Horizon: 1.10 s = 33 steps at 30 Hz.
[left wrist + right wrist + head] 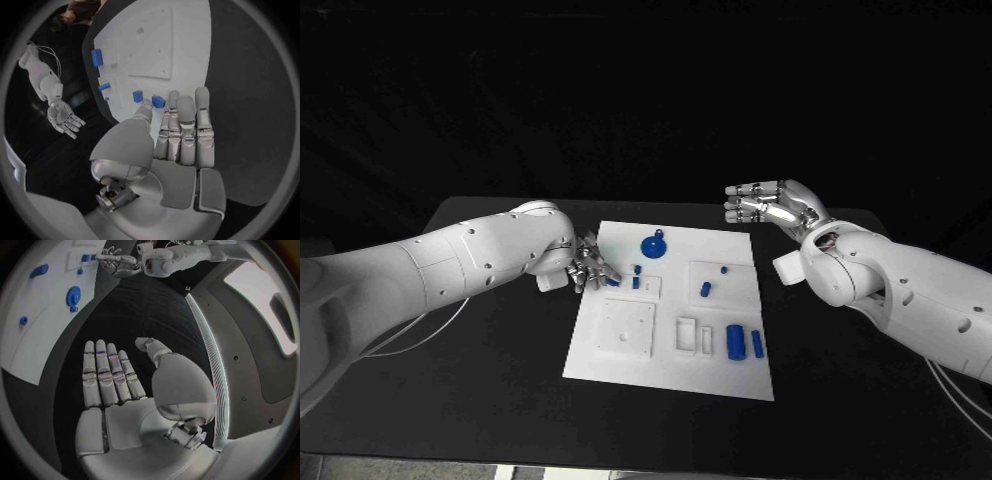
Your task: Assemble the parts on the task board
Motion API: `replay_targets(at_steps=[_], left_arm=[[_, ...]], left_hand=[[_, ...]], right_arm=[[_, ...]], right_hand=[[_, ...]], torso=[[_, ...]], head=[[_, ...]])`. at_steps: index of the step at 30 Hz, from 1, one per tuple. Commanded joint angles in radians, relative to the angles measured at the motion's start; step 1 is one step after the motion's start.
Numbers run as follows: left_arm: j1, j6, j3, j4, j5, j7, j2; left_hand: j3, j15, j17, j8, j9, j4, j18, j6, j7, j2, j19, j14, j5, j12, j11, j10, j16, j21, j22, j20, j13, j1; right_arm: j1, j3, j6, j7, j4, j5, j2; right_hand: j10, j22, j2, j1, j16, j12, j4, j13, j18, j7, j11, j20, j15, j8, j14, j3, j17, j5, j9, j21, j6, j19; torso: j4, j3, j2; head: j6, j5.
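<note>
Two empty, spread robot hands: left (593,268) at task board's (661,350) edge, right (769,205) apart.

place: robot test bench in a lab or studio | surface: flat matte black table (473,390) | surroundings: black backdrop on all sides, no household furnishings | fixture: flat white rectangular task board (668,375) with cut-out recesses, small blue plastic parts (736,340) | wiring: thin white cables (423,325) trailing along the arm

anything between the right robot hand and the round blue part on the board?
Nothing. In the head view, only bare black table and white task board separate the right robot hand from the round blue part.
</note>
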Motion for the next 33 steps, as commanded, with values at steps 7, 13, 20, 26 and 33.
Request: replay_targets(at_steps=[7, 13, 20, 26, 33], left_arm=[[-0.013, 0.025, -0.003, -0.027, 0.008, -0.01, 0.025], [-0.023, 0.038, -0.004, -0.036, 0.007, -0.011, 0.035], [-0.029, 0.06, -0.006, -0.039, 0.006, -0.012, 0.038], [-0.03, 0.058, -0.007, -0.04, 0.004, -0.008, 0.038], [-0.03, 0.038, -0.007, -0.041, 0.004, 0.002, 0.039]], left_hand=[[-0.009, 0.001, 0.003, -0.013, -0.007, 0.0, 0.005, -0.015, 0.0, 0.005, 0.003, 0.003, -0.001, 0.003, 0.002, 0.003, 0.01, -0.001, 0.01, 0.004, 0.002, -0.006], [-0.007, 0.001, 0.005, -0.019, -0.01, -0.007, 0.006, -0.023, 0.003, 0.004, 0.004, 0.003, -0.001, 0.004, 0.003, 0.003, 0.013, -0.001, 0.011, 0.004, 0.002, 0.003], [0.009, 0.0, 0.007, -0.02, -0.011, -0.041, 0.006, -0.019, 0.002, 0.006, 0.005, 0.004, 0.0, 0.005, 0.0, 0.003, 0.018, 0.001, 0.014, 0.003, 0.002, 0.043], [0.031, -0.002, 0.008, -0.019, -0.011, -0.074, 0.006, -0.013, 0.0, 0.022, 0.007, 0.005, 0.0, 0.006, -0.002, 0.004, 0.021, 0.003, 0.016, 0.002, 0.002, 0.089], [0.053, -0.005, 0.01, -0.014, -0.009, -0.107, 0.006, 0.001, -0.006, 0.047, 0.01, 0.01, 0.002, 0.007, -0.007, 0.011, 0.027, 0.008, 0.019, -0.001, 0.001, 0.126]], right_arm=[[-0.001, 0.001, 0.021, 0.005, 0.001, 0.0, 0.001], [-0.001, 0.001, 0.024, 0.004, 0.002, 0.0, 0.001], [-0.001, 0.001, 0.028, 0.003, 0.005, 0.0, 0.0], [-0.002, 0.001, 0.029, 0.003, 0.006, 0.0, -0.001], [-0.003, 0.001, 0.029, 0.003, 0.007, 0.0, -0.001]], right_hand=[[-0.005, -0.001, 0.006, -0.003, -0.003, -0.004, 0.001, -0.001, 0.011, 0.0, -0.002, 0.0, 0.001, -0.003, -0.006, 0.006, -0.001, 0.003, -0.002, 0.0, -0.003, -0.005], [-0.004, -0.001, 0.007, -0.003, -0.003, -0.004, 0.002, -0.001, 0.011, 0.0, -0.002, 0.0, 0.001, -0.003, -0.006, 0.006, -0.001, 0.003, -0.001, 0.0, -0.001, -0.004], [-0.004, -0.001, 0.007, -0.004, -0.003, -0.004, 0.003, -0.001, 0.011, 0.0, -0.001, 0.0, 0.001, -0.003, -0.006, 0.007, -0.001, 0.002, -0.001, 0.0, 0.0, -0.004], [-0.004, -0.001, 0.007, -0.004, -0.003, -0.004, 0.003, -0.001, 0.011, 0.0, -0.001, 0.0, 0.001, -0.003, -0.006, 0.007, -0.001, 0.002, -0.001, 0.0, 0.0, -0.004], [-0.003, -0.001, 0.007, -0.004, -0.003, -0.004, 0.005, -0.001, 0.011, 0.0, -0.001, 0.0, 0.001, -0.003, -0.006, 0.008, -0.001, 0.002, -0.001, 0.0, -0.001, -0.004]], torso=[[-0.0008, 0.0, 0.0], [0.0006, -0.0003, 0.0], [0.0006, 0.0, -0.001], [0.0007, -0.0001, 0.0], [0.0007, -0.0001, -0.001]], head=[[-0.001, -0.002], [-0.004, -0.003], [-0.006, -0.006], [-0.006, -0.007], [-0.006, -0.007]])
